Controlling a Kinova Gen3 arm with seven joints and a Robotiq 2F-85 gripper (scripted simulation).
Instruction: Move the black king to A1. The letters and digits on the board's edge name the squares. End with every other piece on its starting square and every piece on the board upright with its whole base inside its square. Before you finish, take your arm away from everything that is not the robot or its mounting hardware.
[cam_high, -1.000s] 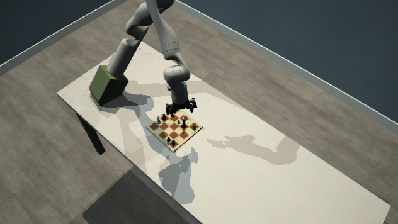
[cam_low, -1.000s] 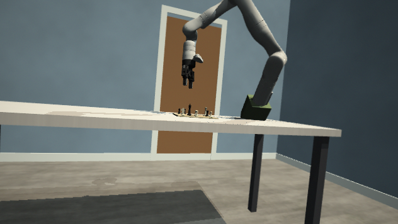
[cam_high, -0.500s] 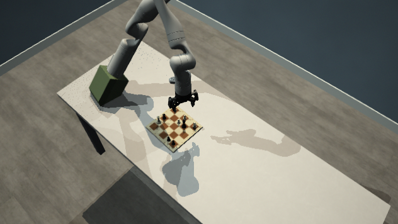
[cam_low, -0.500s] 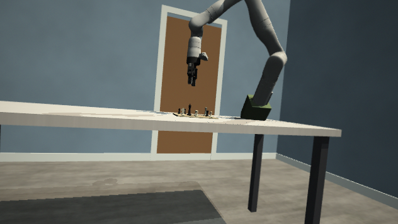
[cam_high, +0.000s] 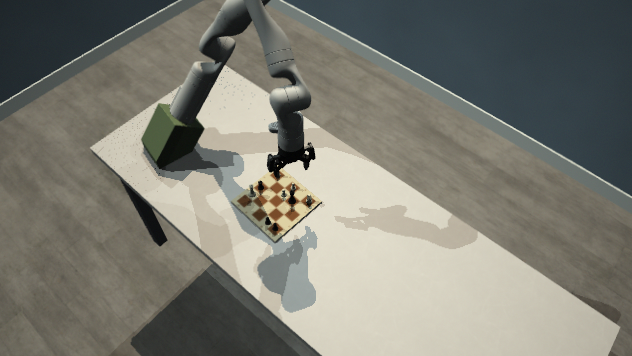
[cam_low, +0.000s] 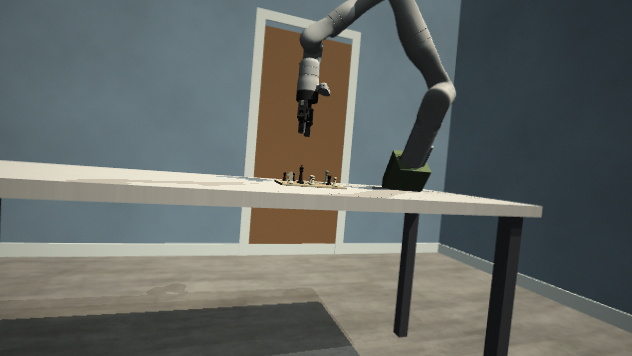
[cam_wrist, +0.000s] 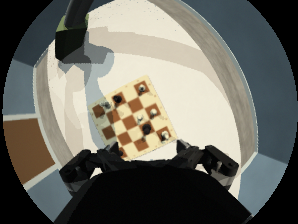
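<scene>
A small chessboard lies on the white table with several black and white pieces on it. The black king is the tallest dark piece and stands upright near the middle of the board's right side; it also shows in the exterior view. My gripper is open and empty. It hangs well above the board near the black king, pointing down, as the exterior view shows. In the wrist view the board lies far below, between the spread fingers. The edge letters are too small to read.
The arm's green base block stands on the table's far left end, behind the board. Other pieces stand close around the king, among them a white piece and a grey one. The table edge runs near the board's front corner.
</scene>
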